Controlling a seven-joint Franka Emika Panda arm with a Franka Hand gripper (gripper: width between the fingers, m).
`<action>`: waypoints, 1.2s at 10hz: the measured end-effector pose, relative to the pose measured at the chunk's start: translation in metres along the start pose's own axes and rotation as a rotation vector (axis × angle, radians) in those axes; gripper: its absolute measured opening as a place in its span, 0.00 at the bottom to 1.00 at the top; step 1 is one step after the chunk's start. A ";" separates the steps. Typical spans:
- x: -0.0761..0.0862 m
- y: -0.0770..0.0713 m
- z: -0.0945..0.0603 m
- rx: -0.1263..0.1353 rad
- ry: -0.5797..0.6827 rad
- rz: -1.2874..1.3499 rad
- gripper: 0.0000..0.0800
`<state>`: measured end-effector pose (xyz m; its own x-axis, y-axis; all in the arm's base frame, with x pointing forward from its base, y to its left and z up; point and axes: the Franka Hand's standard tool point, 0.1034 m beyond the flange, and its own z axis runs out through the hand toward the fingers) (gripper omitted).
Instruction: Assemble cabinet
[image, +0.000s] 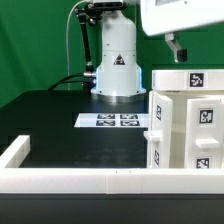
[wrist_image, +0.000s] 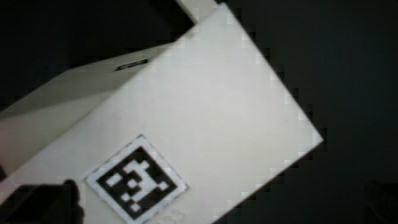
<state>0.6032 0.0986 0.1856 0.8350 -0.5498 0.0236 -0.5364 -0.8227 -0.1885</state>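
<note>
The cabinet (image: 186, 128), a white boxy body with smaller white tagged panels against it, stands at the exterior view's right, by the front rim. My gripper (image: 176, 46) hangs just above the cabinet's top panel (image: 190, 78) and does not touch it. In the wrist view the cabinet's white face (wrist_image: 196, 110) with one square tag (wrist_image: 139, 186) takes up about half the picture. One dark finger (wrist_image: 36, 205) shows at the corner and the other is lost against the black table. The jaws stand wide apart around nothing.
The marker board (image: 113, 121) lies flat on the black table in front of the robot base (image: 117, 62). A low white rim (image: 60, 178) runs along the table's front and the exterior view's left side. Cables hang behind the base.
</note>
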 end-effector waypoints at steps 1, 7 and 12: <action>0.000 0.000 0.000 -0.001 0.000 -0.098 1.00; 0.001 0.001 0.002 -0.072 -0.045 -0.950 1.00; 0.001 0.005 0.006 -0.097 -0.072 -1.453 1.00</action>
<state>0.6020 0.0946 0.1791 0.6404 0.7636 0.0830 0.7647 -0.6439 0.0238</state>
